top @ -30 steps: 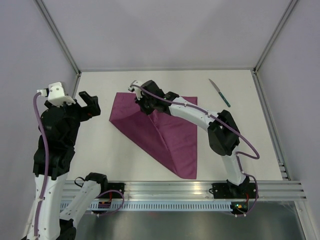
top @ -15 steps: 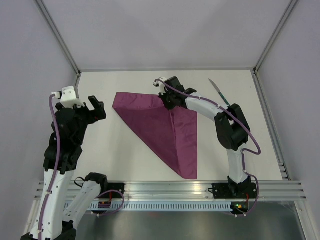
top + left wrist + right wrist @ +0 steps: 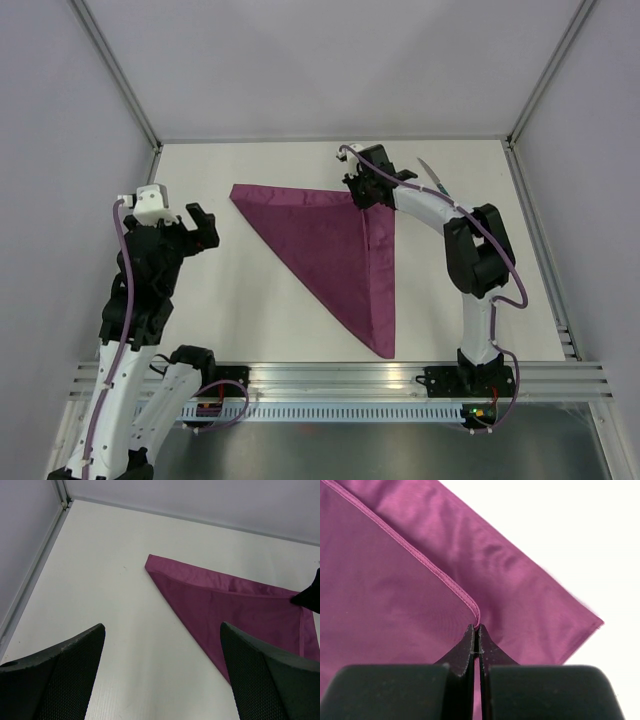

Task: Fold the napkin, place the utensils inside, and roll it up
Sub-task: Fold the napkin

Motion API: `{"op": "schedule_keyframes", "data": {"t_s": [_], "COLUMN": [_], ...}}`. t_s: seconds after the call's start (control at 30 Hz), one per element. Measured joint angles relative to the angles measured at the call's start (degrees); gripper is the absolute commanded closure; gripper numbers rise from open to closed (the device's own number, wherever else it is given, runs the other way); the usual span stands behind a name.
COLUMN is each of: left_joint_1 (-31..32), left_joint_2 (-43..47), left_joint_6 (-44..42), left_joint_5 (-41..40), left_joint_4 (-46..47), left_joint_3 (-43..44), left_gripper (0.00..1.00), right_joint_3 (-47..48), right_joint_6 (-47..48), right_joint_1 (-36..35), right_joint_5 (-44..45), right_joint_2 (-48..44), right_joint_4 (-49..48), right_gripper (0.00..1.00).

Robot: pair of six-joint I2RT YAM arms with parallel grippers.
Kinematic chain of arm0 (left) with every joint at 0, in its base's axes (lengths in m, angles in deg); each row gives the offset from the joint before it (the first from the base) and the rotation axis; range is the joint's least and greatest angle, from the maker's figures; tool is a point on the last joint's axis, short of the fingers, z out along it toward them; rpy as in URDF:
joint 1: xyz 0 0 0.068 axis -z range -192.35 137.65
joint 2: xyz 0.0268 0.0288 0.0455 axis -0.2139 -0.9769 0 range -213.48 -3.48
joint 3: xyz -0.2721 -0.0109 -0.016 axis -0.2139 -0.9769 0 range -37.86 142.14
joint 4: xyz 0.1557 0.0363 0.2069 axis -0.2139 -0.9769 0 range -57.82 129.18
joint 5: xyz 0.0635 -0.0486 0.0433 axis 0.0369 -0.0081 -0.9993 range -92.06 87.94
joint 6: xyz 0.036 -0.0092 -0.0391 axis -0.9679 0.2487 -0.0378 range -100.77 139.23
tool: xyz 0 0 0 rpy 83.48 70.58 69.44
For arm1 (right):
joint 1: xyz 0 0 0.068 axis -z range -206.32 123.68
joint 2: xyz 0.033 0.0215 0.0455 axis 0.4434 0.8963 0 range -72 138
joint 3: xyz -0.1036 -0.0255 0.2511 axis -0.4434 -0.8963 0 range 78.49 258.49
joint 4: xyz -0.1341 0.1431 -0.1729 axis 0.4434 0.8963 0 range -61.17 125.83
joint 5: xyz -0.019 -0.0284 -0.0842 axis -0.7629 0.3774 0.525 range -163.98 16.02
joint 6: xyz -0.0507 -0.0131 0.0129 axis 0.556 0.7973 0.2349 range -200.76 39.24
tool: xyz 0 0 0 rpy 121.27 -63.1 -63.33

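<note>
The plum-purple napkin (image 3: 340, 250) lies on the white table, folded into a triangle with one point toward the near edge. My right gripper (image 3: 366, 196) is shut on its upper layer's hemmed corner (image 3: 476, 616), held over the cloth's far right corner. The napkin (image 3: 395, 580) covers much of the right wrist view. My left gripper (image 3: 196, 226) hangs open left of the cloth with nothing between its fingers (image 3: 60, 675). The left wrist view shows the napkin (image 3: 225, 600) ahead and to the right. One slender utensil (image 3: 438, 184) lies on the table at the far right, apart from the cloth.
A metal frame rail (image 3: 545, 250) borders the table on the right, another (image 3: 35, 570) on the left. White table (image 3: 250, 290) shows between the left gripper and the cloth.
My right gripper carried the napkin's corner rightward across the cloth, flattening the raised fold into a triangle. The left arm shifted slightly right and toward the near edge, still open.
</note>
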Motion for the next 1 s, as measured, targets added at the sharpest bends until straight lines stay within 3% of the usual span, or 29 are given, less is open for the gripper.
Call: {"op": "schedule_keyframes", "data": {"t_s": [0.37, 1.0], "left_joint_1": [0.0, 0.0], "left_joint_2": [0.96, 1.2], "left_joint_6": [0.0, -0.02], "left_joint_5": [0.24, 1.22], "left_joint_4": [0.83, 1.05], "left_joint_3": [-1.44, -1.66], "left_gripper": [0.0, 0.0], "right_joint_3": [-1.03, -1.11], "right_joint_6": [0.02, 0.2], "right_joint_1": [5.66, 9.22], "right_joint_5": [0.02, 0.11], "right_joint_2": [-0.04, -0.02], "right_joint_4": [-0.57, -1.62], "right_gripper": [1.0, 0.99]}}
